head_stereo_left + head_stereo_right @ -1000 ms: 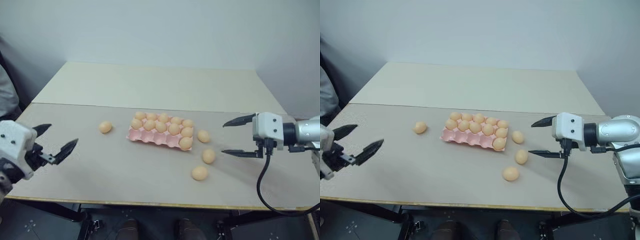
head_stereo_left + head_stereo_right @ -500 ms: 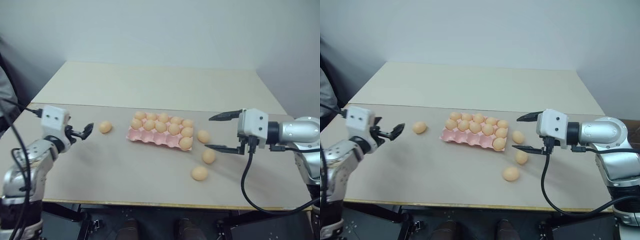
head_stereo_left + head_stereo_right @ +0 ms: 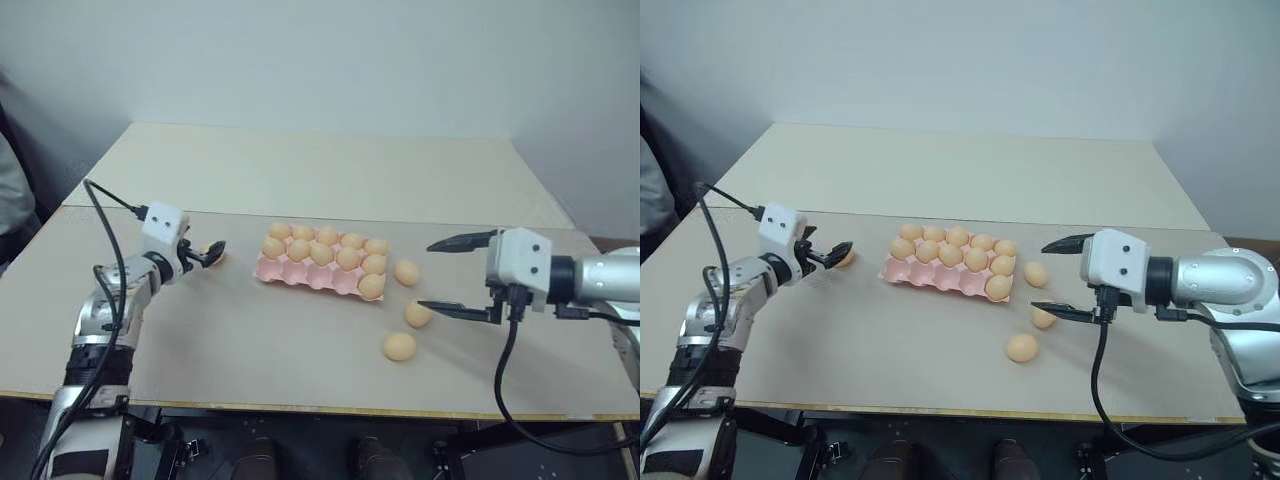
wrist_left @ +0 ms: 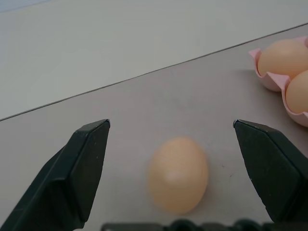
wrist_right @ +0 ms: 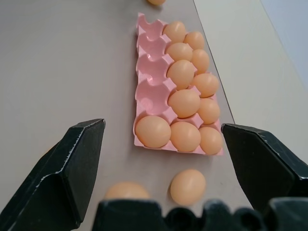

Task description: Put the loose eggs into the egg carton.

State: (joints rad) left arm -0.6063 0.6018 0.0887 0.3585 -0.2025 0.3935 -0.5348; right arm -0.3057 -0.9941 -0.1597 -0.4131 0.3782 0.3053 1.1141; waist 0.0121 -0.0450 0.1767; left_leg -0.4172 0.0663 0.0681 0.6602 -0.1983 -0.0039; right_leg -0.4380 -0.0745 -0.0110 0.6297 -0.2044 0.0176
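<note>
Tan table [image 3: 300, 340] carried the egg carton [image 3: 310, 276] at centre, front cups empty. R gripper [image 3: 458, 276] sat right of carton, jaws wide, empty, near three loose eggs [image 3: 399, 346]. L gripper [image 4: 173, 159], jaws wide, straddled the fourth egg [image 4: 178, 174] left of carton. Risk: off-centre closing could roll it away.

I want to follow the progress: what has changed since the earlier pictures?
The left hand reached forward to the lone pale orange-tan egg, open fingers now either side, nothing gripped. The right hand stayed open, almost still. Pink moulded egg carton and eggs unmoved.
</note>
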